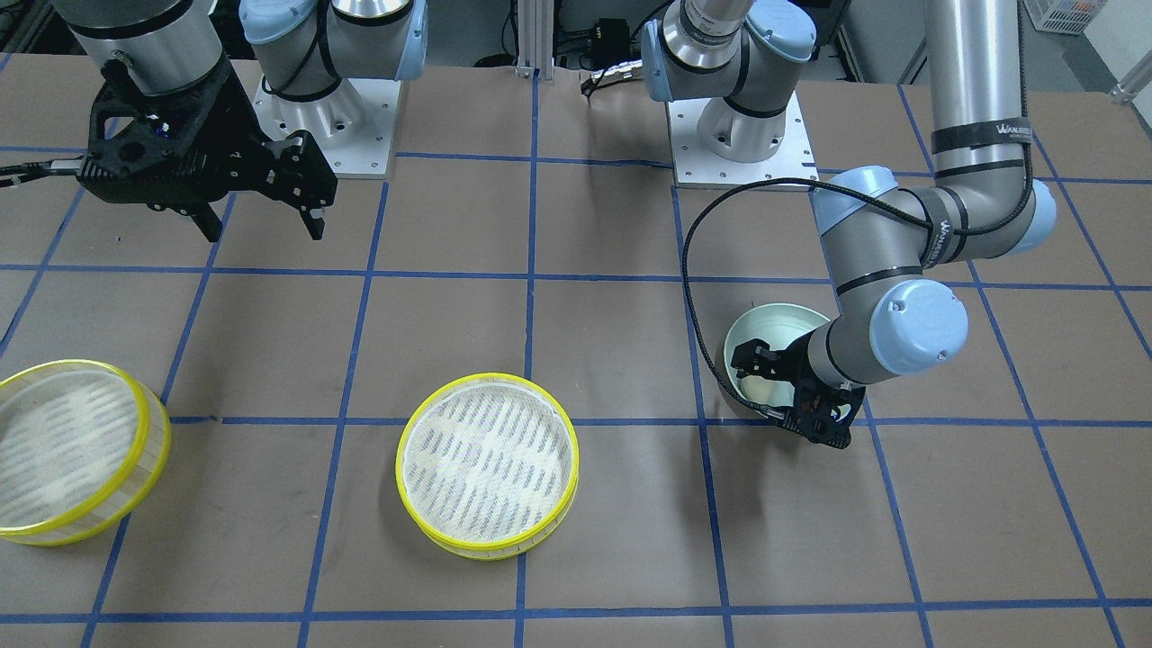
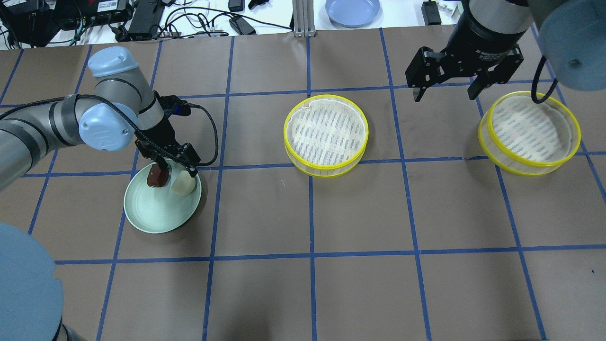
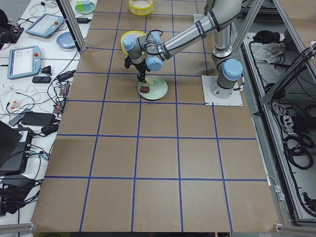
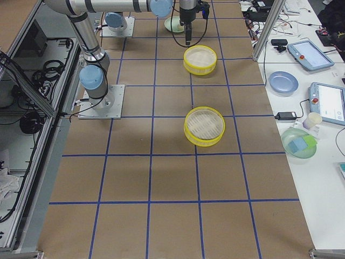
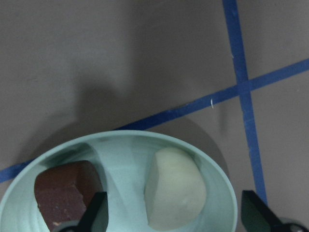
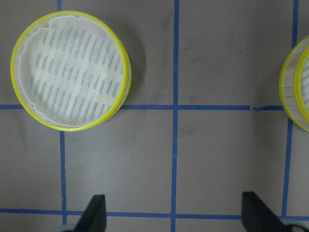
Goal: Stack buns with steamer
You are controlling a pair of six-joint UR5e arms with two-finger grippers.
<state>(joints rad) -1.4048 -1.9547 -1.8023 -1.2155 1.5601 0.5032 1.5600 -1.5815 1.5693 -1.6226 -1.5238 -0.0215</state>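
A cream-white bun [image 5: 174, 186] and a reddish-brown bun [image 5: 67, 193] lie side by side on a pale green plate [image 5: 125, 150]. My left gripper [image 5: 176, 215] is open and low over the plate, its fingers on either side of the cream bun, with the brown bun just outside one finger. In the overhead view the left gripper [image 2: 168, 163] hangs over the brown bun [image 2: 157, 177] and the cream bun [image 2: 183, 183]. My right gripper [image 2: 445, 87] is open and empty, raised between two yellow-rimmed steamers [image 2: 325, 135] [image 2: 529, 132].
Blue tape lines grid the brown table. A black cable [image 2: 210, 132] loops from the left wrist beside the plate [image 2: 156, 213]. A blue dish [image 2: 352, 10] and electronics lie beyond the far edge. Both steamers show in the right wrist view [image 6: 70, 70] [image 6: 299, 87].
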